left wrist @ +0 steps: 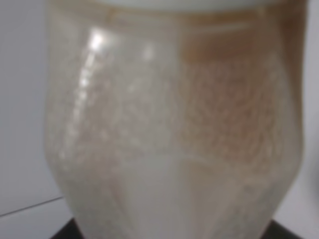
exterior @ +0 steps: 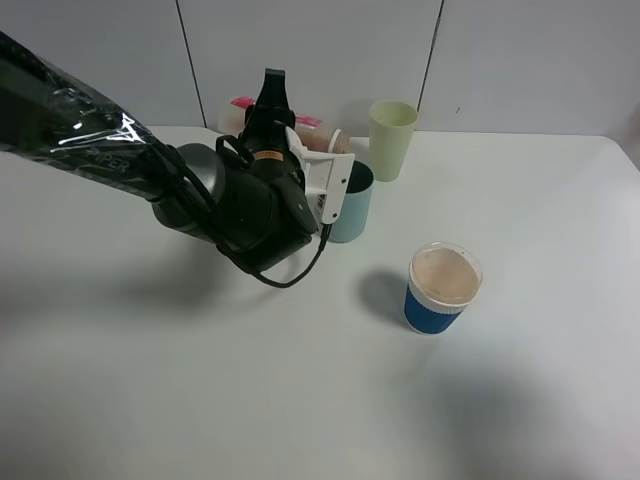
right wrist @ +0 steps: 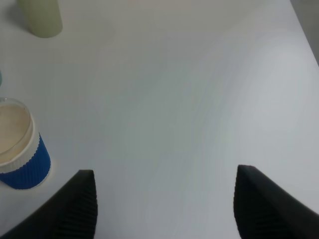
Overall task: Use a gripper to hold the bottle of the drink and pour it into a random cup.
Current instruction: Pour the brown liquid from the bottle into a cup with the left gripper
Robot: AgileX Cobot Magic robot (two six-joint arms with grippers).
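Translucent bottle [left wrist: 169,129] sideways inside the left hand [exterior: 274,112]

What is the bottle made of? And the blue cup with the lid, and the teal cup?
The bottle looks like cloudy, see-through plastic: light glows through its ridged wall. The blue cup seems to be paper, with a ribbed matte sleeve; its lid looks like clear plastic. The teal cup looks smooth and matte, probably plastic.

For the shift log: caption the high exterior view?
Left gripper holds the bottle tipped on its side above the teal cup; pale green cup and blue-sleeved cup stand nearby.
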